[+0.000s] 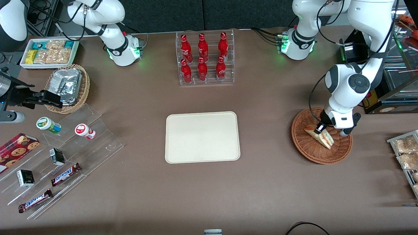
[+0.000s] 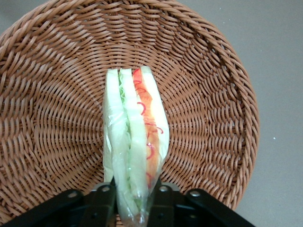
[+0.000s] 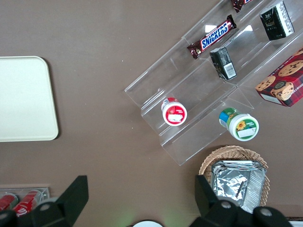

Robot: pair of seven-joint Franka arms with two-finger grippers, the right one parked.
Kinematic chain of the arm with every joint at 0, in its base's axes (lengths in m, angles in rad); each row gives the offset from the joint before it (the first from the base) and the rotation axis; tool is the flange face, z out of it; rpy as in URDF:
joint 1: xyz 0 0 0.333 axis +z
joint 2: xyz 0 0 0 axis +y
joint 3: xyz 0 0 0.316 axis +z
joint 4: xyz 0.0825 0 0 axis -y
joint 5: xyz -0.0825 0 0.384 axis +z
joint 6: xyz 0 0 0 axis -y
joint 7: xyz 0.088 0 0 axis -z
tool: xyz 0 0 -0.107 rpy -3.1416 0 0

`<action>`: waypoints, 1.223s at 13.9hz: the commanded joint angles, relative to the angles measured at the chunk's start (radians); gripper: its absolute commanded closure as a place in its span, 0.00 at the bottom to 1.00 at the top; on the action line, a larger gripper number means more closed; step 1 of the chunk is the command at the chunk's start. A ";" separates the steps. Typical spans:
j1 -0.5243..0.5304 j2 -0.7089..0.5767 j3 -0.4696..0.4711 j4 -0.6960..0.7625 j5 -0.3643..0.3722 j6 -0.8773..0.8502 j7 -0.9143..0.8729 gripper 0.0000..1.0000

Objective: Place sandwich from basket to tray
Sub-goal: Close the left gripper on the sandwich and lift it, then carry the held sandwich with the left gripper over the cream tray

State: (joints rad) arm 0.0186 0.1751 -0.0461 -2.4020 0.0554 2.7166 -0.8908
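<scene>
Toward the working arm's end of the surface (image 1: 267, 182), the sandwich (image 2: 135, 151) lies inside the basket (image 1: 313, 153), clear of its woven rim. The jaws (image 2: 134, 198) are closed on the sandwich's nearer tip, one finger on each bread face. Well apart, the tray (image 1: 202, 137) lies bare, with open surface between the two.
</scene>
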 commanded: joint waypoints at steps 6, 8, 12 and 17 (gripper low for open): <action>-0.011 -0.141 -0.017 0.205 0.004 -0.513 0.133 0.79; -0.014 -0.143 -0.061 0.324 0.006 -0.673 0.136 0.79; -0.015 -0.138 -0.210 0.490 -0.008 -0.879 0.113 0.79; -0.017 -0.070 -0.452 0.599 -0.002 -0.913 0.096 0.79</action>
State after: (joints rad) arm 0.0008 0.0391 -0.4291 -1.8761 0.0492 1.8288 -0.7869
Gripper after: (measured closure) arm 0.789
